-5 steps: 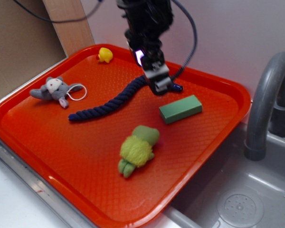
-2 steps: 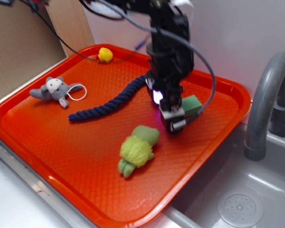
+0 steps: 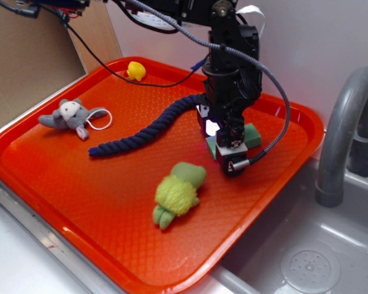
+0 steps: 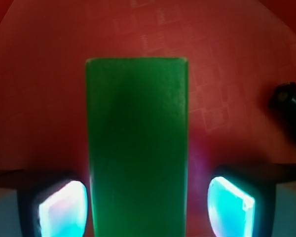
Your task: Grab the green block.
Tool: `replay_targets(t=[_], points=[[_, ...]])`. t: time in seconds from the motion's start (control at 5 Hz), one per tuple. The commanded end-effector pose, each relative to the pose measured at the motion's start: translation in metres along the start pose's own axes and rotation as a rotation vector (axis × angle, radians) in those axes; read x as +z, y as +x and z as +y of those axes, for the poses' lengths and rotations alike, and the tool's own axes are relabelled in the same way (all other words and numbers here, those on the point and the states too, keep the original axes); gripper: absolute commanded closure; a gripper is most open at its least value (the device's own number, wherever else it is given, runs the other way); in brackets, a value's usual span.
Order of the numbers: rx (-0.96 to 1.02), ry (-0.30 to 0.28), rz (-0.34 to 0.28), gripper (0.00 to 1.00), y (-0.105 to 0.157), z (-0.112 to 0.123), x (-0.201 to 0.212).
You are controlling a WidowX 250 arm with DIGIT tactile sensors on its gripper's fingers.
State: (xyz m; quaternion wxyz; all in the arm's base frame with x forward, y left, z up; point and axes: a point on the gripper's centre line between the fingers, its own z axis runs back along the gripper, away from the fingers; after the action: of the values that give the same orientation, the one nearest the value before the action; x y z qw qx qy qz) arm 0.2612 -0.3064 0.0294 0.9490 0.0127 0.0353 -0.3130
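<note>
The green block (image 3: 253,136) lies flat on the orange tray (image 3: 80,177), mostly hidden behind my gripper (image 3: 230,158). The gripper has come down over the block's middle. In the wrist view the green block (image 4: 137,148) runs lengthwise between the two lit pads. The left pad (image 4: 63,207) sits right at the block's side. The right pad (image 4: 230,205) stands a little apart from it, with red tray showing in the gap. My gripper (image 4: 145,210) is open and straddles the block, which still rests on the tray.
A dark blue rope (image 3: 141,131) lies left of the gripper, and its end (image 4: 288,98) shows in the wrist view. A yellow-green plush toy (image 3: 179,193), a grey mouse (image 3: 67,114) and a yellow duck (image 3: 135,70) share the tray. A grey faucet (image 3: 340,135) and sink (image 3: 306,263) lie to the right.
The gripper has moved from above the rope's end rightward and down onto the green block, and since 0.4 s ago it has dropped slightly lower around it. The block has not shifted.
</note>
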Motion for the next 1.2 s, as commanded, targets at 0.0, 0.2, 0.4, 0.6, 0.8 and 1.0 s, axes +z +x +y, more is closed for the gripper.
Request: replay_targets(t=[0.0, 0.2, 0.4, 0.6, 0.8, 1.0], points=[[0.073, -0.007, -0.181, 1.00, -0.046, -0.001, 0.063], [0.090, -0.040, -0.321, 1.00, -0.071, 0.008, 0.100], [0.163, -0.037, -0.436, 1.00, -0.104, 0.026, 0.139], [0.250, 0.020, -0.481, 1.00, -0.130, 0.042, 0.162], [0.323, 0.044, -0.507, 1.00, -0.165, 0.032, 0.186], [0.457, 0.079, -0.520, 1.00, -0.198, 0.046, 0.191]])
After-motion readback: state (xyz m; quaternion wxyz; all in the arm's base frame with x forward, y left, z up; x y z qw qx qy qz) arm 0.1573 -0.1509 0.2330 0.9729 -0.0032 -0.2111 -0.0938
